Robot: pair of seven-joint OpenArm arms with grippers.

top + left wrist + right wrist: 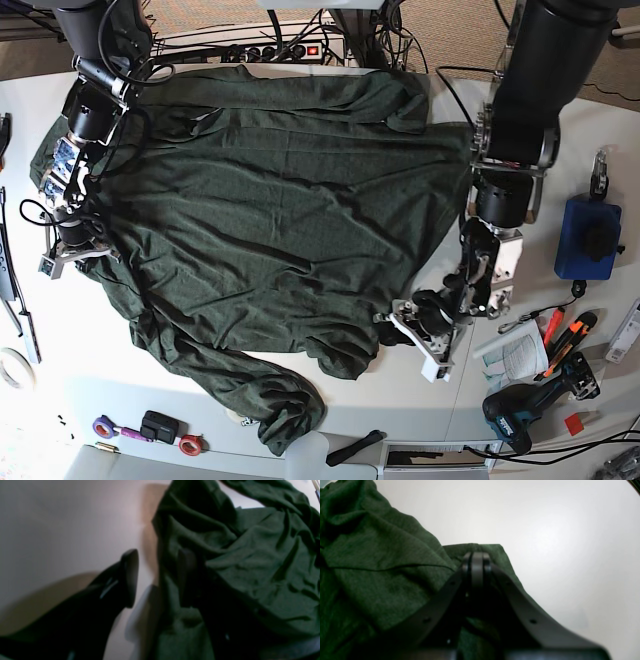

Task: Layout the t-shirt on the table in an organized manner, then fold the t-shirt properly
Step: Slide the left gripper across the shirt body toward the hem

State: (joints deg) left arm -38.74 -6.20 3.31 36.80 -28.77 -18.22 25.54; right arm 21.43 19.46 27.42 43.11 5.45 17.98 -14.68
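The t-shirt [270, 200] is soft, matt, heathered green knit cloth; the table [60, 400] beneath looks smooth, faintly glossy white.

I can read no text, brand, number or sign anywhere here. The printed sheet [511, 356] lying on the table [560, 130] at the near right carries marks, but they are too small for me to make out.

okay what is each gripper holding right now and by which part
The right gripper is shut on the t-shirt, pinching a folded edge at its side. The left gripper is open, straddling the shirt's edge, holding nothing.
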